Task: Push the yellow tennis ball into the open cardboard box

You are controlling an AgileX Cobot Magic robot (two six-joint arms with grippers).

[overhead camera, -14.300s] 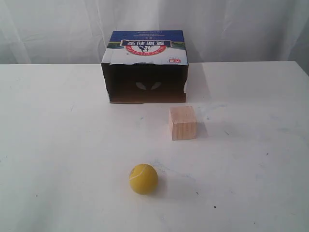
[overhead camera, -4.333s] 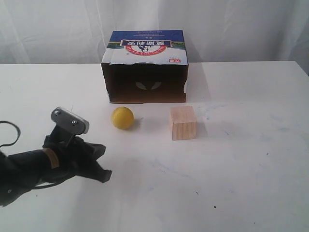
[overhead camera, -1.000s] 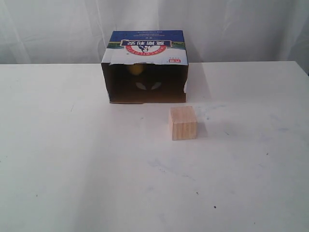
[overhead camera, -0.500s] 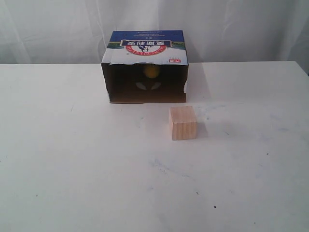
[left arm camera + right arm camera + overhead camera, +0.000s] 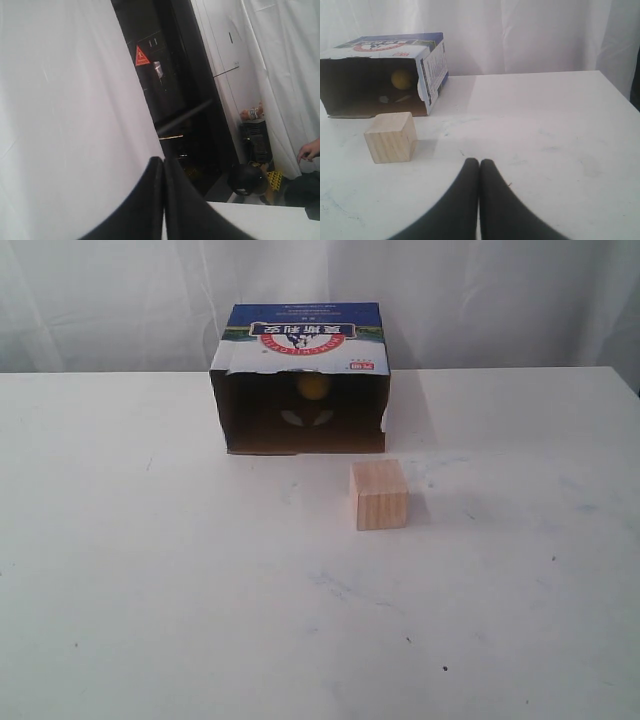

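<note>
The yellow tennis ball (image 5: 313, 387) lies inside the open cardboard box (image 5: 300, 330), deep in its dark interior near the back wall. The right wrist view shows the same ball (image 5: 402, 79) within the box (image 5: 433, 62), whose opening faces the table's front. Neither arm appears in the exterior view. My left gripper (image 5: 163, 160) is shut with nothing in it and points off the table toward a white curtain. My right gripper (image 5: 479, 162) is shut and empty, low over the white table (image 5: 545, 125), well apart from the box.
A pale wooden cube (image 5: 379, 494) stands in front of the box's right corner, also seen as the cube (image 5: 390, 137) in the right wrist view. White curtains hang behind the table. Beyond the left gripper are dark equipment and a person's hand (image 5: 310, 149).
The ball, earlier out on the table with the left arm near it, has rolled into the box and shifted slightly right inside it. The left arm has left the exterior view.
</note>
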